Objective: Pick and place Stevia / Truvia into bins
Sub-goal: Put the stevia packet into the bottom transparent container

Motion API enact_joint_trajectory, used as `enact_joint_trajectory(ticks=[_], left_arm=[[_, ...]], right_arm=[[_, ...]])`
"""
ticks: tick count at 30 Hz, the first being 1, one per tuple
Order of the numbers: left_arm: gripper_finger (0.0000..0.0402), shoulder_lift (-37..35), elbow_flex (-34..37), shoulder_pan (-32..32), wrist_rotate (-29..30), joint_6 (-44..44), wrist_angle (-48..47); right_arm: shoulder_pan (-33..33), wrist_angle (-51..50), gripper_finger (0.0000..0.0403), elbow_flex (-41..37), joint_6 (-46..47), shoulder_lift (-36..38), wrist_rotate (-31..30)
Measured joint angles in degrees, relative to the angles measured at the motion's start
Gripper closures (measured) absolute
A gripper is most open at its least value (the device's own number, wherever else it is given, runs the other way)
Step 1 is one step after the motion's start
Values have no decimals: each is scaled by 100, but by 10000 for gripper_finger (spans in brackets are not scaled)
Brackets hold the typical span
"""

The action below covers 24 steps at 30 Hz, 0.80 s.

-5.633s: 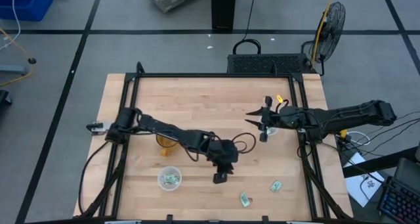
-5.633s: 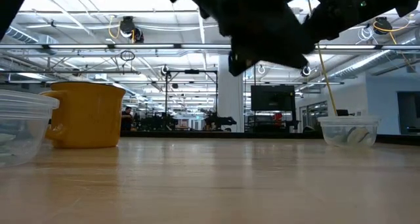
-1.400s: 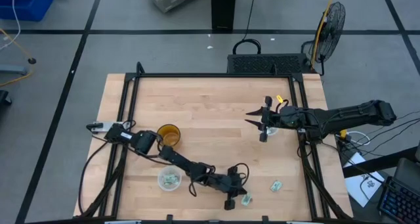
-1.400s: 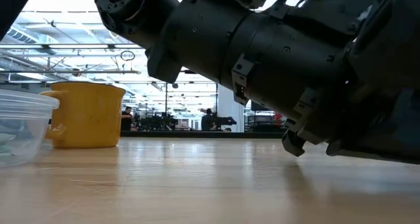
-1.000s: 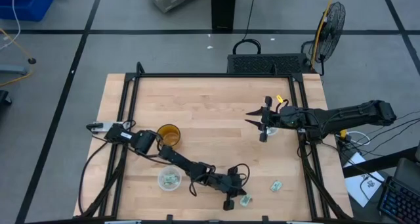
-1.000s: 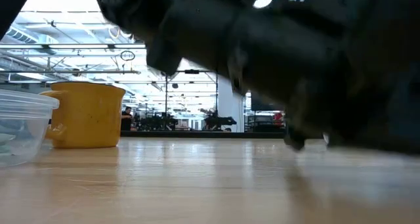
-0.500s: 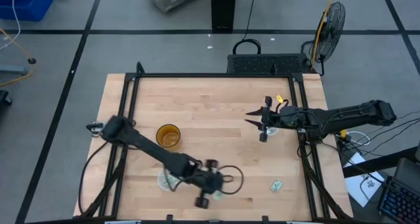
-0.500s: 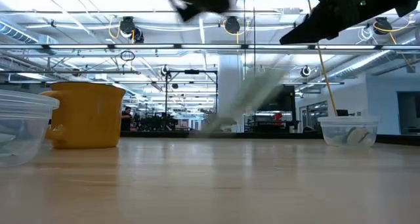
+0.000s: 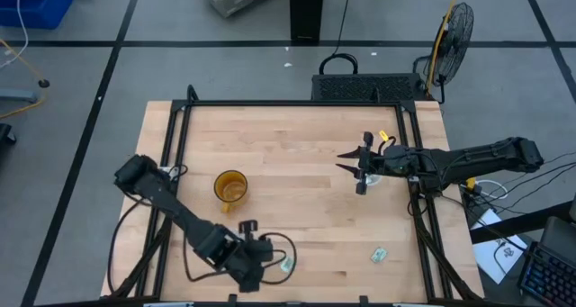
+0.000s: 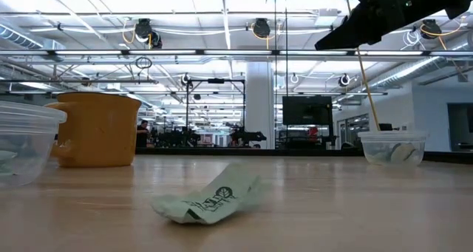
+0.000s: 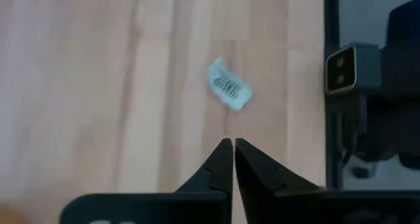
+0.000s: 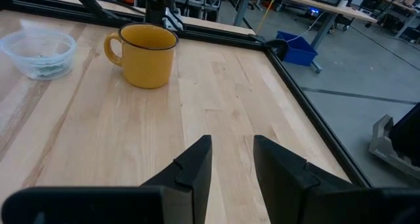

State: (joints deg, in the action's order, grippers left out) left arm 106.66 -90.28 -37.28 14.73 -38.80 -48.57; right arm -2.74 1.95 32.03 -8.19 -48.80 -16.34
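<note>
High view: left gripper (image 9: 255, 273) low at the table's (image 9: 297, 154) near edge, one packet (image 9: 286, 265) just beside it.
Left to right: a clear cup (image 10: 22, 145) sits near the yellow mug (image 9: 229, 187); the left gripper's fingers (image 11: 223, 163) are pressed together and empty, with the crumpled green-and-white packet lying loose on the wood just ahead of the tips. A second packet (image 9: 378, 253) lies well apart to the right. The right gripper (image 9: 353, 163) waits over the other clear cup (image 10: 390, 147), fingers (image 12: 197, 159) spread. Judgement: the packet is light, thin, soft paper and likely slides when nudged; best pinched across its raised, wrinkled middle or short width.
</note>
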Motion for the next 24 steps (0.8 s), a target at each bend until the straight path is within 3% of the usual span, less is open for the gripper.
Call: enact_joint_trajectory(ticks=[7, 16, 21, 24], left_arm=[[311, 669, 212, 294, -277, 852, 1530], [235, 1574, 223, 890, -978, 1188, 1951], [237, 1819, 209, 1044, -1570, 1464, 2224], [272, 1842, 195, 1041, -1555, 1695, 2069]], right_arm=[[0, 0, 296, 0, 0, -2, 0], [0, -2, 297, 0, 0, -2, 0], [1, 0, 296, 0, -2, -1, 0], [0, 3, 298, 0, 0, -2, 0]])
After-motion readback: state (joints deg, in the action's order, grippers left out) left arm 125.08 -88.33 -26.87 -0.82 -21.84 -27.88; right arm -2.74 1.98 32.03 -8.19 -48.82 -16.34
